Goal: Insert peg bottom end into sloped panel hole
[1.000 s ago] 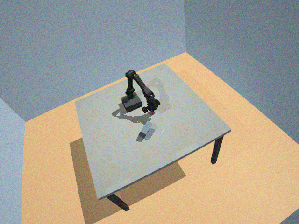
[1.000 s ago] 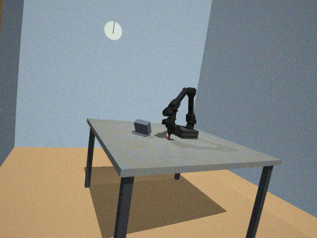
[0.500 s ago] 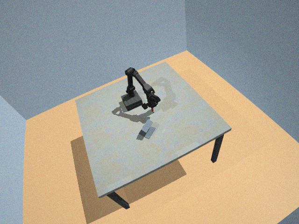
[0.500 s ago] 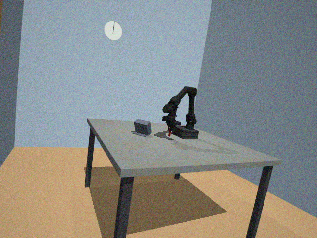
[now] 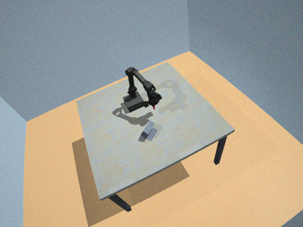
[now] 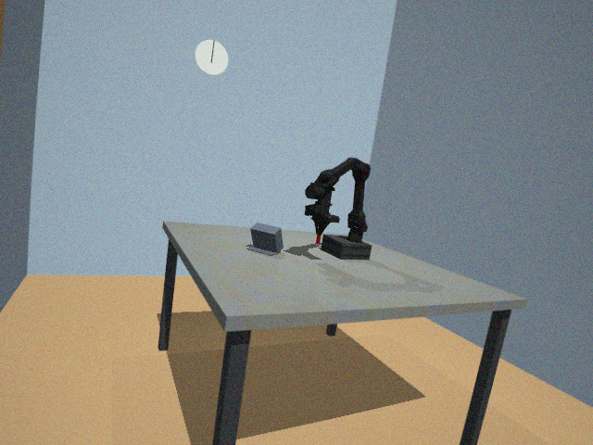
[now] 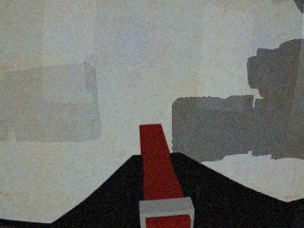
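The red peg (image 5: 154,107) (image 6: 318,238) (image 7: 161,185) has flat sides and a light grey band near its top end in the wrist view. My gripper (image 5: 153,105) (image 6: 318,233) (image 7: 156,163) is shut on the peg, with one black finger on each side. The peg points down, its bottom end a little above the table. The blue-grey sloped panel block (image 5: 149,126) (image 6: 266,238) stands on the table in front of the arm, apart from the peg, and is almost all out of the wrist view. I cannot make out its hole in either the top or the exterior view.
The arm's dark base box (image 5: 133,102) (image 6: 346,247) is close beside the gripper. A thin base plate (image 5: 153,135) (image 6: 262,250) lies at the foot of the panel block. The table (image 5: 171,146) (image 6: 383,297) bears the arm's shadows.
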Robot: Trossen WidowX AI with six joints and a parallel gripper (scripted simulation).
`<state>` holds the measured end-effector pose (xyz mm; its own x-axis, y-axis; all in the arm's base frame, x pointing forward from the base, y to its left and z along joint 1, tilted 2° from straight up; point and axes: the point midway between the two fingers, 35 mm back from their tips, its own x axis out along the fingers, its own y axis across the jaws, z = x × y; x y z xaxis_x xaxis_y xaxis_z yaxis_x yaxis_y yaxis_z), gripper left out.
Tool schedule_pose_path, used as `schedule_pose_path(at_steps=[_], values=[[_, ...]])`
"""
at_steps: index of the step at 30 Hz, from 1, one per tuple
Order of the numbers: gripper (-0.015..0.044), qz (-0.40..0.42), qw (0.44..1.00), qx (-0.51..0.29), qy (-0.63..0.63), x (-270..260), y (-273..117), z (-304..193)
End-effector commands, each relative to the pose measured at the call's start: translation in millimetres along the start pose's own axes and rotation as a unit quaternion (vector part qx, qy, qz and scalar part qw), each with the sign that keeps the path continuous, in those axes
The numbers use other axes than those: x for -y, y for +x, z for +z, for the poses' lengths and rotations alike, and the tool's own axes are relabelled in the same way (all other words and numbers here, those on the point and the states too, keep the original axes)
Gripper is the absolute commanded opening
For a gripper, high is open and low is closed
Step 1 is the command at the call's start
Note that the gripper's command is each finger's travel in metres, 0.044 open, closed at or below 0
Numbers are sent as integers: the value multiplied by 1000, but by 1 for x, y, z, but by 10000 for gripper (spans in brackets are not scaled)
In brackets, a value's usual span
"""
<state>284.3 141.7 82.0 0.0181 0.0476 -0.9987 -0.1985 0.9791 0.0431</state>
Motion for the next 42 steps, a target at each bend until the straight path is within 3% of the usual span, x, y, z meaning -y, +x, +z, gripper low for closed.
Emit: schedule_pose_path(at_steps=[1, 42], values=[[0, 7, 1000, -1, 6, 2, 1, 1], [0, 101, 988, 18, 116, 39, 13, 22]])
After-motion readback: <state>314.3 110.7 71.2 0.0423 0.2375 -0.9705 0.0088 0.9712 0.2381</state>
